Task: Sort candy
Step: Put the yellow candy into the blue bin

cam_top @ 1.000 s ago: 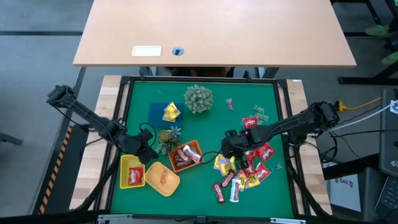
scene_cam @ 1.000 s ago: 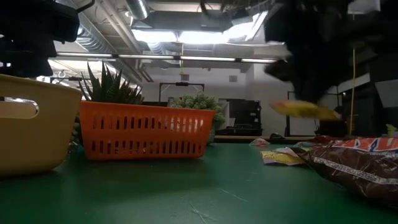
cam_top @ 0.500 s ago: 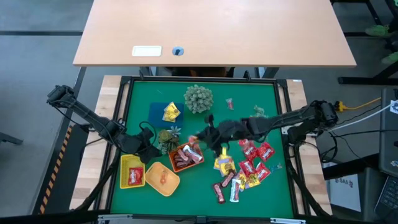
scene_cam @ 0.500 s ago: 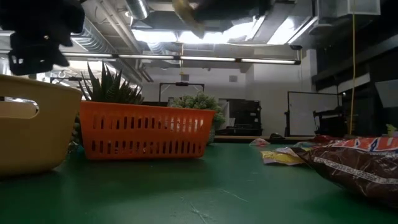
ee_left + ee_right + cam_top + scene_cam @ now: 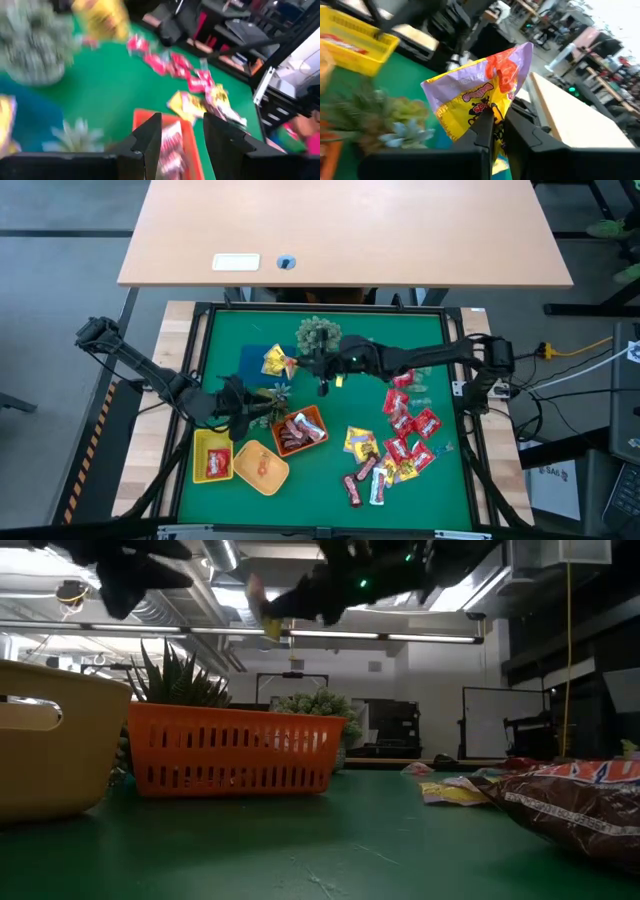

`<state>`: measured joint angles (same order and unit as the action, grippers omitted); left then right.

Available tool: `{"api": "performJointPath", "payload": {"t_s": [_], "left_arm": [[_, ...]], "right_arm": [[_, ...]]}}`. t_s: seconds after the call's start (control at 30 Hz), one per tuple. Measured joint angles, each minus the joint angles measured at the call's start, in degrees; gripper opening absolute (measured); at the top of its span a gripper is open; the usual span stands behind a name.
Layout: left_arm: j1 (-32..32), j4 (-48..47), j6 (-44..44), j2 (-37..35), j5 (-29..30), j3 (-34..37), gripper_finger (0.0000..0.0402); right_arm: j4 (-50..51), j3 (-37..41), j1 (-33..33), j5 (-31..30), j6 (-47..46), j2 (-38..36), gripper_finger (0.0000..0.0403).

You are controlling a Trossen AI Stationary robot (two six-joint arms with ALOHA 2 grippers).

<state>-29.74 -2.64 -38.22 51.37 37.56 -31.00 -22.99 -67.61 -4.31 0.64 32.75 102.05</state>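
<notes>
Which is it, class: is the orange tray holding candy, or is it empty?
Holding candy. From above, the orange tray has several red and white wrapped sweets lying inside its walls; how many cannot be told.

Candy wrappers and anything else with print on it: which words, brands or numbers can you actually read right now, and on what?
None can be read for certain.
Yellow packet held in the right gripper: red and dark print, too blurred to read.
Brown bar in the low view: white lettering cut off at the picture's edge, unreadable.
Label on the wooden desk: too small to read.
</notes>
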Motion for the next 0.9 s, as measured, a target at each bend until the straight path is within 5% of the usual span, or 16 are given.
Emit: {"api": "performJointPath", "payload": {"t_s": [0.27,0.5,0.9], "left_arm": [[0.1,8.7,13.5,0.0,2.5,0.0,0.0131],[1.0,10.0,14.9,0.0,2.5,0.0,0.0131],[1.0,10.1,14.8,0.0,2.4,0.0,0.0131]], "right_arm": [[-9.6,0.0,-3.0,0.0,0.0,7.3,0.0032],[-12.6,-1.7,-2.8,0.0,0.1,12.4,0.0042],[-6.2,-11.3,-2.9,-4.1,-2.9,17.3,0.0171]]}}
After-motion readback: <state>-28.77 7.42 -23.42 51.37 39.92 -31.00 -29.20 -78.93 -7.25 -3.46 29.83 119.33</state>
